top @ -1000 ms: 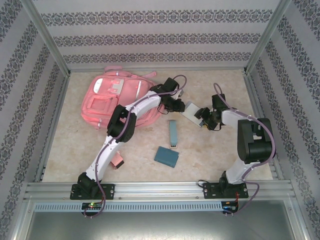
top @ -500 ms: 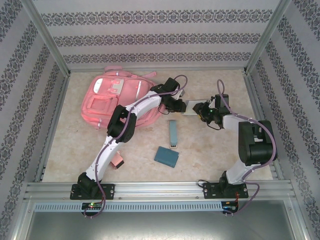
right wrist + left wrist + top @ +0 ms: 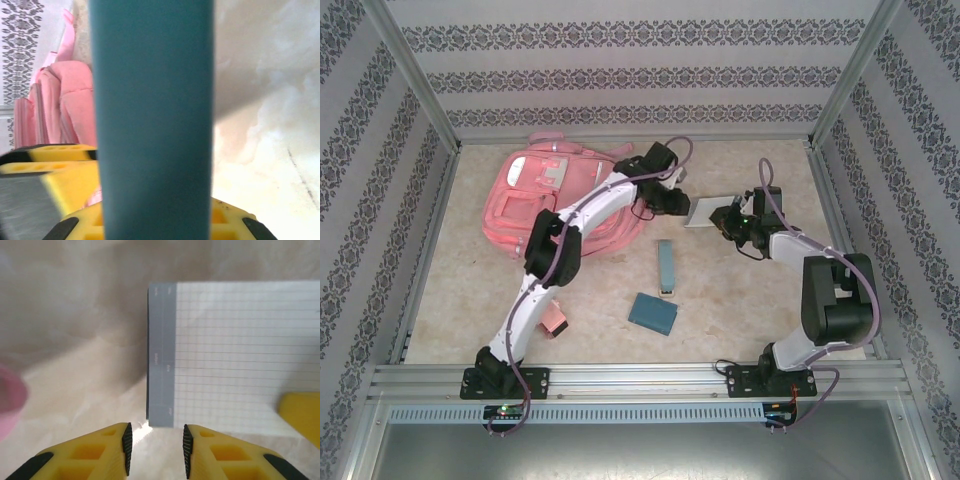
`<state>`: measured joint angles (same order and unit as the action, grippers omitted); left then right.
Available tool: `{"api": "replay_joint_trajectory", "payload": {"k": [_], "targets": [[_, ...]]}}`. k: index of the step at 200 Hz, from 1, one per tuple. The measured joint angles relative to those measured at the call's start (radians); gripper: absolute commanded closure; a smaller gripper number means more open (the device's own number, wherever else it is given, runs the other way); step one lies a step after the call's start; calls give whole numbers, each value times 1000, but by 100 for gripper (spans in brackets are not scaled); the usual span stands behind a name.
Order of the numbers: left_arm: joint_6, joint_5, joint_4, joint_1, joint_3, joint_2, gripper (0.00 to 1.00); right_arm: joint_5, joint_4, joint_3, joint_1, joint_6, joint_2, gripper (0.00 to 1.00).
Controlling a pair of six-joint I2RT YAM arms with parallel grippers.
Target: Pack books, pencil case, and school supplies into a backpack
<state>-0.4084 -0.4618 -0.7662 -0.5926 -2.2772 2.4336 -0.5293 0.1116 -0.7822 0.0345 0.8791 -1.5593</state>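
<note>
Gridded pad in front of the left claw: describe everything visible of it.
The gridded pad is a thin flat rectangle: white squared paper on its face, a grey strip with tiny print along one edge, teal on the side facing the right wrist camera. The right claw pinches one corner; the open left claw sits just short of the grey edge, not touching.

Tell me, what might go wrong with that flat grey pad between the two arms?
The right gripper pinches the pale grey-blue flat gridded notepad at one edge, so it could swing or slip out. The left gripper, jaws open, faces the notepad's grey spine; closing off-line might knock it loose. The two grippers are close together and could bump.
</note>
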Motion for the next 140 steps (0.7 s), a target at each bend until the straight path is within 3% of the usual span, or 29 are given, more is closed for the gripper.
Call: {"api": "replay_joint_trajectory", "payload": {"k": [49,88,128,140], "targets": [[73,234,-73,72,96,-251,62,-8,-5,23,1,2,74,100],[137,471,-123,125,245,-303,55,-8,-5,33,22,8,104,100],[160,548,-165,124,331,-299,54,-9,-3,35,55,14,104,100],[164,552,-166,124,332,-294,59,-10,-2,35,64,16,104,100]]}}
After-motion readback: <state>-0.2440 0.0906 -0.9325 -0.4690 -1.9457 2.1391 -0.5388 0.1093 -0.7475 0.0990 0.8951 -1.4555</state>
